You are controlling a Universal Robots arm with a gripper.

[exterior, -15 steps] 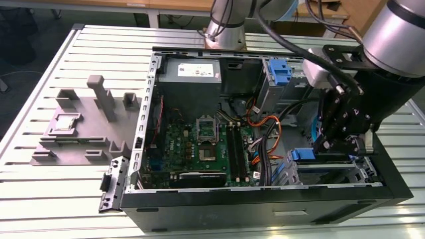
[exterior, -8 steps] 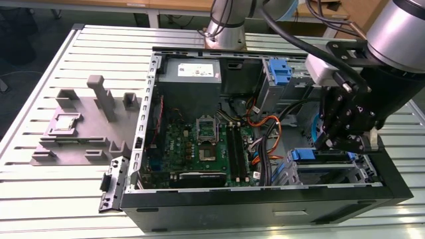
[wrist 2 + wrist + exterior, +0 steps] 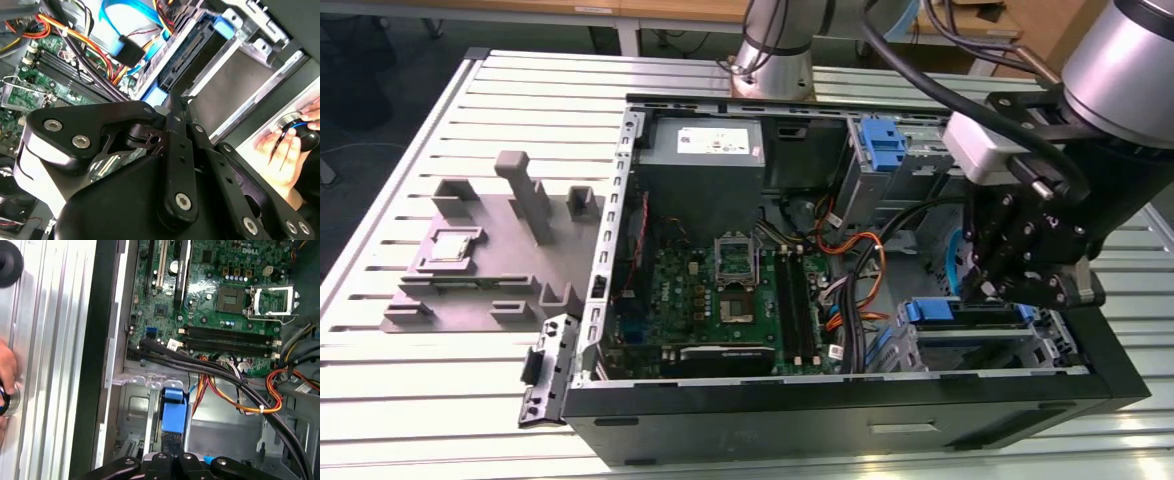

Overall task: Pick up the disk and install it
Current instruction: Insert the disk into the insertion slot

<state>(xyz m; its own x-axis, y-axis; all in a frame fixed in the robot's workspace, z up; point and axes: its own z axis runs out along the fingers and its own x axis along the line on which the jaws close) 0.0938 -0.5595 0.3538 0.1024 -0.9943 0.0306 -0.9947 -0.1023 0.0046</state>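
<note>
An open computer case point(image 3: 854, 420) occupies the centre of the tabletop point(image 3: 454, 400) in the exterior view, with a fixture block point(image 3: 494, 250) to its left. Inside the case, the power supply point(image 3: 707, 145) lies upper centre, the motherboard point(image 3: 720, 290) below it, and the disk point(image 3: 945, 312) at lower right, just beneath the end effector point(image 3: 1021, 290).

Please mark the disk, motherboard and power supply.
disk point(image 3: 175, 412): first wrist view, on its blue carrier.
motherboard point(image 3: 687, 295): exterior view, on its green board.
power supply point(image 3: 707, 143): exterior view, on its white sticker.
</note>
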